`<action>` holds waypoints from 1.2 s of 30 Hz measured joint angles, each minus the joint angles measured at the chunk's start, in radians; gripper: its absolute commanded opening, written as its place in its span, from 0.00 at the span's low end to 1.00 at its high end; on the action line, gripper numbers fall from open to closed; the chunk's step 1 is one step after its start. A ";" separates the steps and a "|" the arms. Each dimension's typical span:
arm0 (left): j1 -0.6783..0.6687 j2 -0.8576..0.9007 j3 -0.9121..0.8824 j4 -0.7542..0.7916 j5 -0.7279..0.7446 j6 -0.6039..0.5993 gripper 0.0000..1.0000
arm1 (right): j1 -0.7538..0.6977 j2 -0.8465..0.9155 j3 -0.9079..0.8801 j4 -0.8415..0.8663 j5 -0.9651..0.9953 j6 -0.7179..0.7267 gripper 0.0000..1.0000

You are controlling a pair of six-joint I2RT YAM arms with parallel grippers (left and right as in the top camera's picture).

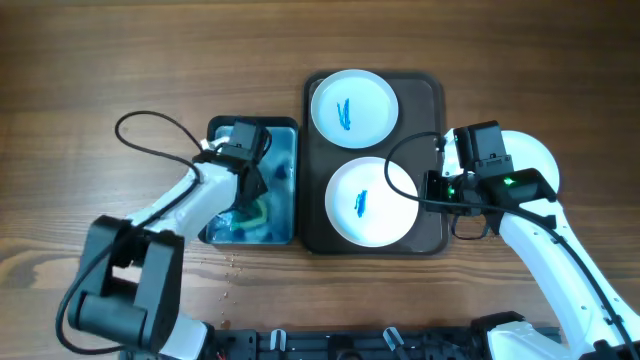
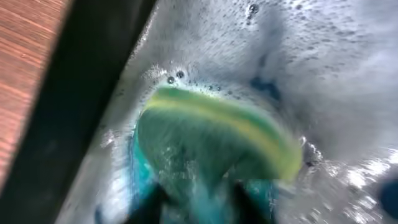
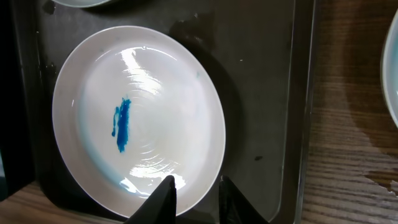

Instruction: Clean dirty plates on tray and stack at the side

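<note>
Here, the left gripper (image 1: 250, 190) is down in the basin (image 1: 290, 126), jaws pinched on the sponge (image 2: 211, 137), which bows between them in the suds. Across the table, the right gripper (image 3: 198, 198) hovers by the edge of the near plate (image 3: 137, 118), both fingers clear of the rim, over the tray (image 3: 267, 93). Its jaws stand a little apart, and they bite on nothing.

That plate lies flat at the tray's front with a blue smear at its centre. The far plate (image 1: 352, 105), smeared likewise, lies just behind it. A third plate (image 1: 540, 155) rests on the table just right of the tray, partly under the right arm.

I judge the plates hard, light and glossy, slick once wetted, and liable to chip if dropped. The rim looks like the only purchase, so I would hold there to pin the plate. The soft sponge, likely to squash and drip, can then scrub the centre.
</note>
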 measured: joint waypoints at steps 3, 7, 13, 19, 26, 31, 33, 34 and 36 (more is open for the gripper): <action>0.000 0.003 0.004 -0.005 -0.002 0.011 0.04 | 0.000 0.000 0.000 0.000 0.000 0.004 0.24; 0.000 0.003 0.057 -0.114 0.001 0.019 0.48 | 0.000 0.000 0.000 0.000 0.000 0.008 0.24; 0.000 -0.037 0.177 -0.275 0.039 0.027 0.70 | 0.000 0.000 0.000 0.000 -0.003 0.008 0.24; 0.000 -0.074 0.179 -0.325 0.092 0.025 0.56 | 0.000 0.000 0.000 0.000 -0.005 0.008 0.24; 0.000 -0.070 -0.030 -0.124 0.115 0.018 0.04 | 0.000 0.000 0.000 -0.001 -0.007 0.008 0.25; -0.001 -0.074 -0.050 -0.103 0.114 0.022 0.04 | 0.000 0.000 0.000 0.000 -0.003 0.023 0.30; -0.001 -0.074 -0.035 -0.140 0.115 0.024 0.04 | 0.000 0.000 0.000 0.000 0.016 0.058 0.31; -0.001 -0.074 -0.019 -0.177 0.117 0.028 0.04 | 0.000 0.000 0.000 0.000 0.029 0.081 0.31; -0.001 -0.075 0.023 -0.256 0.122 0.043 0.04 | 0.000 0.002 0.000 0.001 0.043 0.117 0.31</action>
